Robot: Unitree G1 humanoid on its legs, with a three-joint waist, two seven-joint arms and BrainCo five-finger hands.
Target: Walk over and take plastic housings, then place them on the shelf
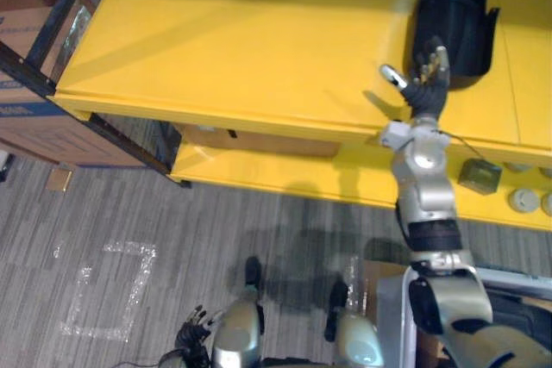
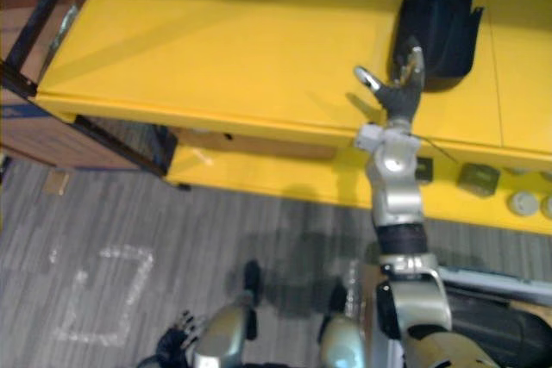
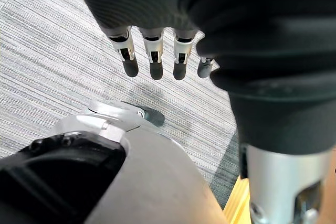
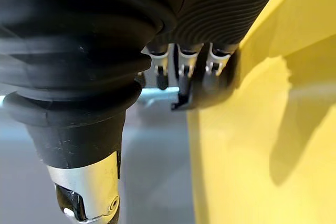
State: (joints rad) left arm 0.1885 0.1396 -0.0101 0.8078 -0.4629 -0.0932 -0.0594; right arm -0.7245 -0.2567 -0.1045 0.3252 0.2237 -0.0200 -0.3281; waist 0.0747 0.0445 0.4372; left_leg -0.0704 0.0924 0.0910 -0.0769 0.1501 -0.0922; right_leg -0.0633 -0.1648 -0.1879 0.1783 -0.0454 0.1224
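A black plastic housing (image 1: 453, 15) lies on the yellow top shelf (image 1: 241, 40) at its far right. My right hand (image 1: 424, 84) reaches up over the shelf's front edge. Its straight fingers touch the housing's near side and its thumb is spread to the left, so it is open. In the right wrist view the fingers (image 4: 185, 61) rest against the dark housing (image 4: 181, 103) above the yellow board. Low beside my body hangs my left hand (image 1: 194, 333), open, with its fingers (image 3: 152, 51) relaxed over the grey carpet.
A lower yellow shelf (image 1: 345, 178) carries a small dark box (image 1: 479, 176) and round pale parts (image 1: 523, 200) at the right. Cardboard boxes (image 1: 34, 127) stand behind a black rack frame at the left. A white tape square (image 1: 108, 290) marks the carpet.
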